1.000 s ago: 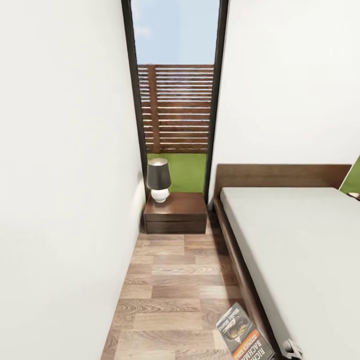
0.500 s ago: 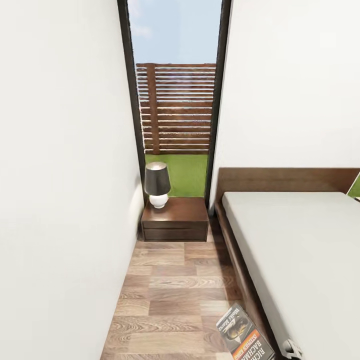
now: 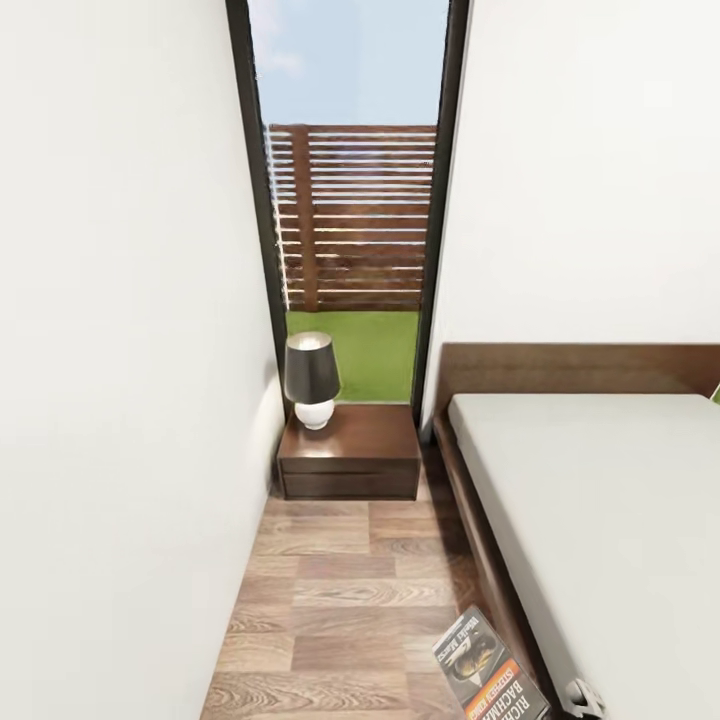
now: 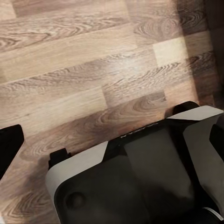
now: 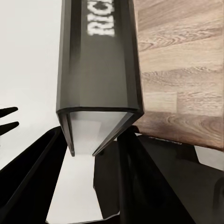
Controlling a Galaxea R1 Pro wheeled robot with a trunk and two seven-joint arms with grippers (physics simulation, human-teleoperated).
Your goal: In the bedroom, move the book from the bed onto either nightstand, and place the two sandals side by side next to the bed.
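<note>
right gripper [image 5: 100, 140] clamped on the book [image 5: 99, 70], carried over the floor [image 3: 340, 600] beside the bed [image 3: 600, 520] | nightstand [image 3: 350, 455] ahead, lamp [image 3: 311, 380] at its left edge | left gripper: can't tell

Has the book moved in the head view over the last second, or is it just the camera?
No. The book keeps its spot in the head view, held in the right claw, while the nightstand grows nearer: robot and book advance together.
</note>
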